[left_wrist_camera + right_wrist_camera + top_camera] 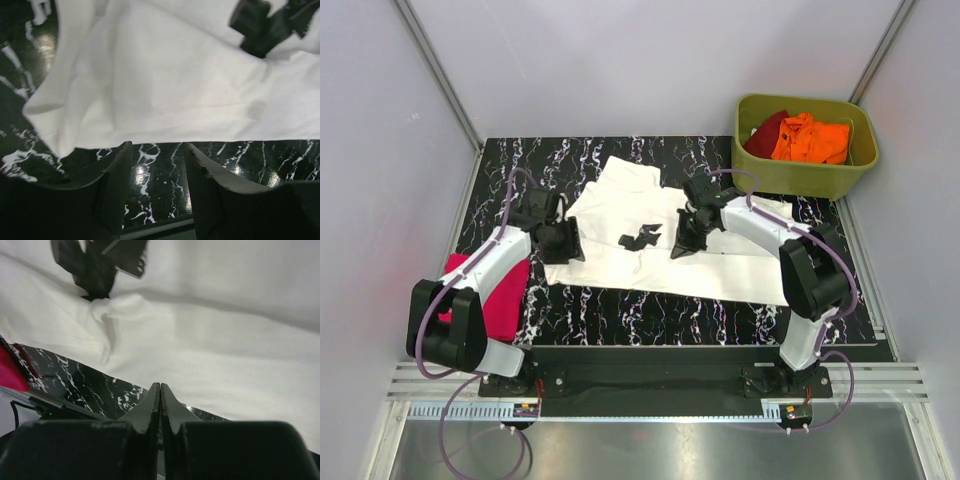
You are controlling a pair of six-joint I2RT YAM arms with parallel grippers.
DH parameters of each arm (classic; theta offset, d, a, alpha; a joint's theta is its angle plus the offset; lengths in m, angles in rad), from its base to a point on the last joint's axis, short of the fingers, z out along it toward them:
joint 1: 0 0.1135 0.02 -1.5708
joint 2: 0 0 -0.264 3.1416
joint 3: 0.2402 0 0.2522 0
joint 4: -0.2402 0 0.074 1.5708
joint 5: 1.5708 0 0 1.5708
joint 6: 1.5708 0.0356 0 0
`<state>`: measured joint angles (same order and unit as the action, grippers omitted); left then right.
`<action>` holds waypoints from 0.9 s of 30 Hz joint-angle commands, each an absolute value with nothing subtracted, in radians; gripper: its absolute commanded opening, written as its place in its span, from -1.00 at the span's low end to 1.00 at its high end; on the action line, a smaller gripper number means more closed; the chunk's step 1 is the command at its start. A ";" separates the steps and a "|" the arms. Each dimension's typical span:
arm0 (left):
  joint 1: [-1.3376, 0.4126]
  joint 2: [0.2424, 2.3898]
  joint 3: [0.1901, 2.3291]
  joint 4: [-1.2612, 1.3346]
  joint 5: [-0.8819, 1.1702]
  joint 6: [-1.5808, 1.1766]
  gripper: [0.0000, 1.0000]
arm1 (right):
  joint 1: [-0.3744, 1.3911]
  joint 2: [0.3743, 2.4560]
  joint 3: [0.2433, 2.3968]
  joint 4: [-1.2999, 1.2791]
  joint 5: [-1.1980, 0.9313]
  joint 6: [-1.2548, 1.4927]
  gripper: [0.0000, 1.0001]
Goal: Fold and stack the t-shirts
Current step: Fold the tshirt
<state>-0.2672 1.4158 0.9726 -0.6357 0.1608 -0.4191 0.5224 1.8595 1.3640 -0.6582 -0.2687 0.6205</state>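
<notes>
At the far left of the overhead view, my left arm lay across the magenta-pink t-shirt (pixel 498 300), which sat bunched on the left edge of the black marbled table (pixel 620 310), partly over it. Just right of that, my left claw (pixel 566 246) moved above the left hem of the white t-shirt (pixel 620 215). In the left wrist view this claw (pixel 157 175) stood open, with bare table (pixel 160 165) between its two fingers (pixel 117 185). The white t-shirt (pixel 160 85) filled the frame above them, its hem just past the tips.

The white t-shirt was spread over the middle of the table, its black print (pixel 640 237) near the centre. Just right of the print, my right claw (pixel 682 250) pointed down onto the cloth. In the right wrist view that claw (pixel 160 402) was closed, fingers pressed flat together at the cloth's lower edge. I could not tell whether any fabric was caught between them. The print (pixel 97 262) showed at the upper left of that frame, above a small pucker in the white t-shirt (pixel 210 340).

At the upper right of the overhead view, the olive-green tub (pixel 800 182) stood past the table's far right corner. It held the dark red t-shirt (pixel 768 128) on its left and the orange t-shirt (pixel 812 140) on its right.
</notes>
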 commanded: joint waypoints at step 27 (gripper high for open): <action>-0.094 1.502 0.890 -0.693 -0.043 -0.370 -0.38 | 0.364 1.666 1.025 -0.601 -0.261 0.606 -0.85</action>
<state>-0.0978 1.5028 0.8925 -0.7368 -0.0742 -0.3874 0.3672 1.6958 1.0306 -0.6281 -0.2481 0.6060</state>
